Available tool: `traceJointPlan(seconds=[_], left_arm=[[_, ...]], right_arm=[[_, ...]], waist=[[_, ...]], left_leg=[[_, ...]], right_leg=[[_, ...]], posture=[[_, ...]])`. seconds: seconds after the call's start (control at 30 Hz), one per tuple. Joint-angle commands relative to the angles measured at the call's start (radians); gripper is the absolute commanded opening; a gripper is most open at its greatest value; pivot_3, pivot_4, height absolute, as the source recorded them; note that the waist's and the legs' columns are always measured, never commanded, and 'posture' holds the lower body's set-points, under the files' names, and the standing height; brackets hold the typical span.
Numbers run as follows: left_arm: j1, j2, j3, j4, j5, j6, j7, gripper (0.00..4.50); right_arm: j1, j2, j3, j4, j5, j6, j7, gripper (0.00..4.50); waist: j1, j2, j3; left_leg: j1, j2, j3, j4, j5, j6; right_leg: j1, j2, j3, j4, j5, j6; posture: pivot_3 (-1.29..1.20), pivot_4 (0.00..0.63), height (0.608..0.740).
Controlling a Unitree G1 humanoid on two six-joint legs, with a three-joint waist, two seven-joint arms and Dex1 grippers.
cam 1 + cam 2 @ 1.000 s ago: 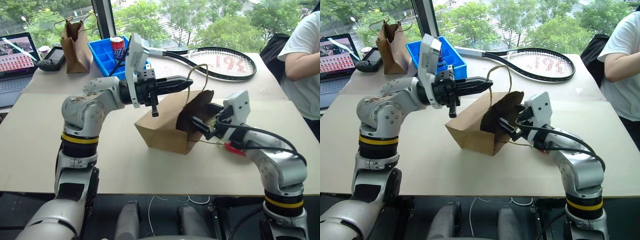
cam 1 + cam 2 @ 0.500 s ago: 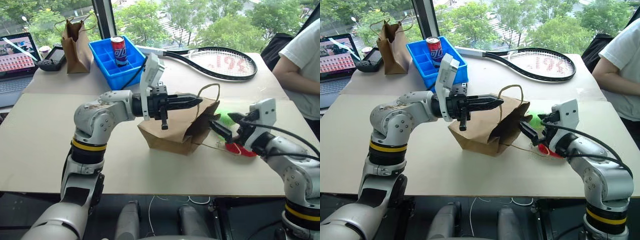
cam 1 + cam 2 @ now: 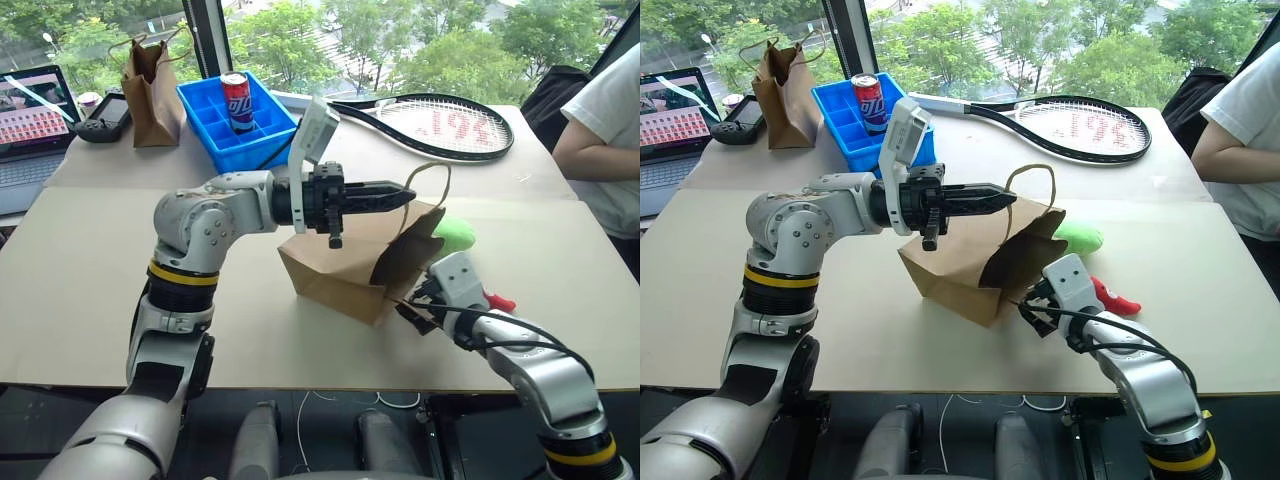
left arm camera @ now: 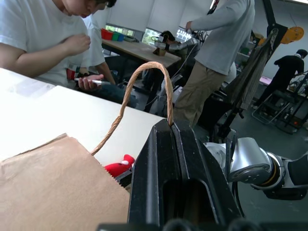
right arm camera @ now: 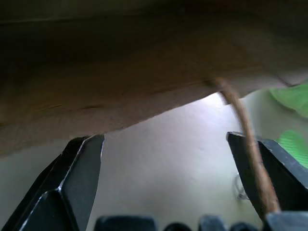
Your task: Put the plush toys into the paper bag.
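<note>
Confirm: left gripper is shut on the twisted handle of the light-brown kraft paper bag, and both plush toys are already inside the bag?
Partly. The left gripper is shut on the handle of the light-brown kraft paper bag, but the green plush blob and red chili plush lie on the table beside it, as the right eye view shows.

Beige table (image 3: pixel 80 280) in daylight; big window (image 3: pixel 420 40) along far side, green trees (image 3: pixel 300 40) outside.

red chili (image 3: pixel 497 301): mostly hidden behind right arm | paper bag (image 3: pixel 345 270): inside too dark to read | laptop (image 3: pixel 30 115): cut by frame edge | person (image 3: pixel 600 120): partly cropped
</note>
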Motion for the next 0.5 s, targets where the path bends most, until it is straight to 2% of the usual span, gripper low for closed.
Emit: traceJointPlan(seconds=[0.03,0.1,0.23,0.4,0.5], left_arm=[[-0.062,0.011,-0.016,0.020,0.026,-0.043,-0.037,0.00],[-0.079,0.023,-0.035,0.035,0.053,-0.069,-0.064,0.00],[-0.095,0.053,-0.076,0.049,0.108,-0.126,-0.118,0.00],[-0.054,0.120,-0.156,0.026,0.208,-0.217,-0.181,0.00],[0.018,0.136,-0.197,-0.001,0.251,-0.254,-0.186,0.00]], right_arm=[[-0.095,0.002,0.154,0.080,-0.117,-0.064,0.007,4.49],[-0.153,0.034,0.232,0.173,-0.160,-0.107,0.025,4.49],[-0.220,0.092,0.302,0.303,-0.208,-0.182,0.061,4.49],[-0.250,0.185,0.296,0.434,-0.205,-0.263,0.106,4.49],[-0.209,0.171,0.279,0.420,-0.216,-0.254,0.125,4.49]], waist=[[-0.001,0.000,0.000],[-0.006,0.000,0.000],[-0.019,-0.001,0.000],[-0.040,-0.001,-0.001],[-0.048,-0.001,-0.001]], left_leg=[[0.000,0.000,0.000,0.000,0.000,0.000],[0.001,0.000,0.000,0.000,0.000,0.000],[0.005,0.000,0.000,-0.002,0.000,0.000],[0.008,0.002,-0.001,-0.003,0.000,0.000],[0.010,0.005,-0.001,-0.005,0.000,0.000]], right_leg=[[0.000,0.000,0.000,0.000,0.000,0.000],[0.000,0.000,0.000,0.000,-0.001,-0.001],[0.002,0.001,0.000,0.000,-0.001,0.000],[0.003,0.003,0.001,0.001,0.000,0.002],[0.003,0.007,0.001,0.002,0.000,0.002]], posture=[[0.00,0.150,0.731],[0.00,0.150,0.731],[0.00,0.150,0.731],[0.00,0.150,0.731],[0.00,0.150,0.731]])
